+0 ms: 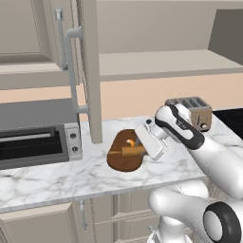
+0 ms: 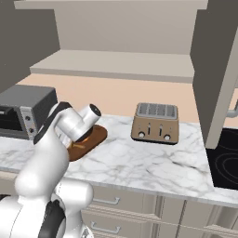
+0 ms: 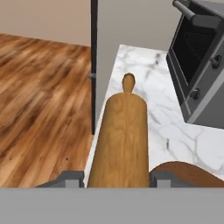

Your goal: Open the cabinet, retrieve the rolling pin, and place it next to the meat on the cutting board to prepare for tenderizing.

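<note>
Gripper (image 3: 116, 178) jaws are clamping the rolling pin (image 3: 121, 139) on both sides, holding it just above the cutting board (image 1: 124, 154) on the marble counter (image 1: 57, 178). Meat (image 1: 130, 142) is lying on the board. Cabinet (image 1: 88, 71) door is standing open.

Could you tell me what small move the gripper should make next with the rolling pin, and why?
Probably ease down a little, then open. The gripper is shut on the slim light-brown wooden rolling pin just over the dark brown oval cutting board, beside the small orange meat; whether the pin already touches the board is unclear.
</note>
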You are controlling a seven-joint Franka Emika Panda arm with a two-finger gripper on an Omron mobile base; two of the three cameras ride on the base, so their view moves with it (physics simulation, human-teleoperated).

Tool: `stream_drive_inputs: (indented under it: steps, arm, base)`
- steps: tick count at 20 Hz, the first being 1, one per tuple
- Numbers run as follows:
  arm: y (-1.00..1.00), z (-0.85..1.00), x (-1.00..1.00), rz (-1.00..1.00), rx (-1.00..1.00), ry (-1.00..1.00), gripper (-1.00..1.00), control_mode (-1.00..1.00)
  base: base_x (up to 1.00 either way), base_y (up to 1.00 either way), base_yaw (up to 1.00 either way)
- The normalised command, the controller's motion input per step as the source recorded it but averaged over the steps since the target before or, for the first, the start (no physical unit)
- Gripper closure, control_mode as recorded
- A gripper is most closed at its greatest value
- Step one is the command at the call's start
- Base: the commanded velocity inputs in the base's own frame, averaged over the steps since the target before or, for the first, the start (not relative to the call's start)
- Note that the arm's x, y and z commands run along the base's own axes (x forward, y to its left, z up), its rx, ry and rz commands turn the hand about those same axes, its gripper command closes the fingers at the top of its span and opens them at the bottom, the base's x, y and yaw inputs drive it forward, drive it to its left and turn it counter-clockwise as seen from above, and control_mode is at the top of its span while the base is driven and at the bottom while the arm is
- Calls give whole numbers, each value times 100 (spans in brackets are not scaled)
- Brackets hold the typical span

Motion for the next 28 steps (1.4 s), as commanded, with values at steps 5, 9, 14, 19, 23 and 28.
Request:
stream_drive_inputs:
  steps: [5, 9, 14, 19, 23, 28]
  arm:
    - [0, -19, 24, 0, -2, 0, 100, -100]
    - [0, -18, 22, 0, -2, 0, 100, -100]
    - [0, -17, 18, 0, -2, 0, 100, -100]
    - [0, -18, 14, 0, -2, -1, 100, -100]
    - [0, -19, 6, 0, -2, -3, 100, -100]
    - [0, -18, 5, 0, -3, -4, 100, -100]
  base:
    - [0, 0, 0]
    - [0, 0, 0]
    - [0, 0, 0]
    - [0, 0, 0]
    - [0, 0, 0]
    - [0, 0, 0]
